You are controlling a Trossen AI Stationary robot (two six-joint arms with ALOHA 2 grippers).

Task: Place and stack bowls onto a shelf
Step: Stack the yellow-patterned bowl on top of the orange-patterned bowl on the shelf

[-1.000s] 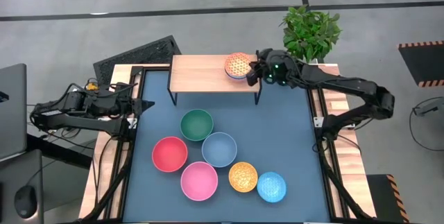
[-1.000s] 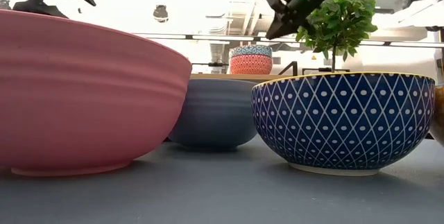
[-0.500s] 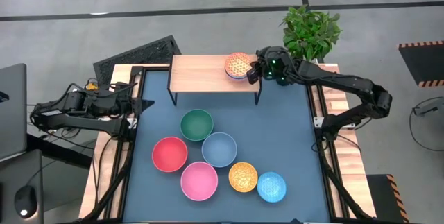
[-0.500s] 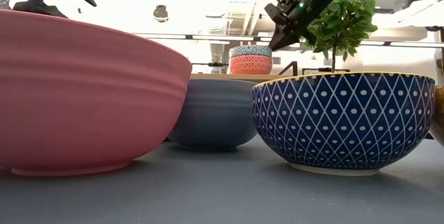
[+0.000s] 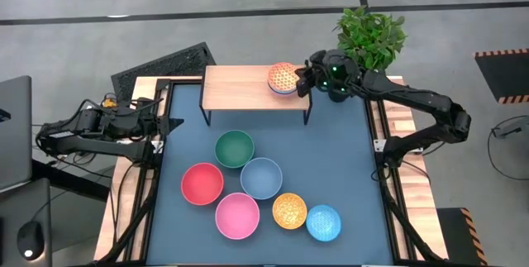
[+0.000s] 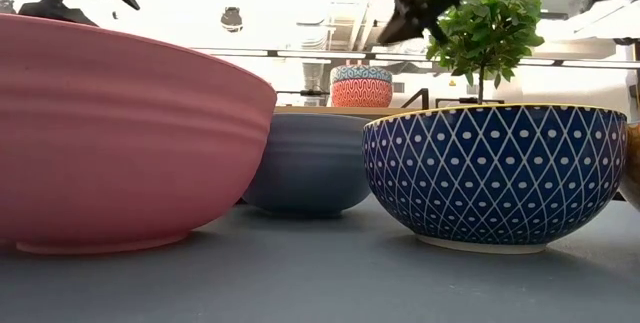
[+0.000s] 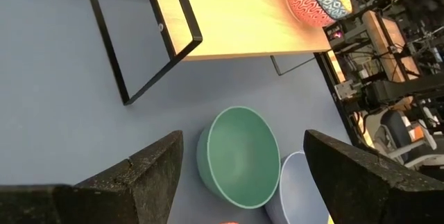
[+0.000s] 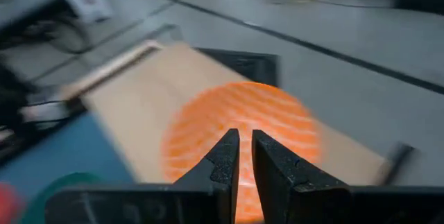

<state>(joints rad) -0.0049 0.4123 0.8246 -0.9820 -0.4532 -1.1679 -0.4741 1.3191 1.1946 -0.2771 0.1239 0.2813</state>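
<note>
The right pincer (image 5: 302, 83), fingers nearly together and empty, has lifted away beside the small orange patterned bowl (image 5: 282, 78) stacked on the low light-wood shelf (image 5: 240, 88), suggesting that placement is done

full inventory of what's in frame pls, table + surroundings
Light-wood shelf on black metal legs: one, far end of the table.
Orange patterned bowl: one, on the shelf's right end; seems to sit in a red patterned bowl.
Plain bowls: four on the blue table; green, red, grey-blue, pink.
Small patterned bowls: two, near edge; yellow-orange, bright blue.
Potted green plant: one, behind the table's far right corner.
Black mats: three, floor; one far left, two at the right with striped edges.
Left gripper: open, parked at the left edge.
Right gripper: nearly shut, empty, beside the orange bowl.
</note>
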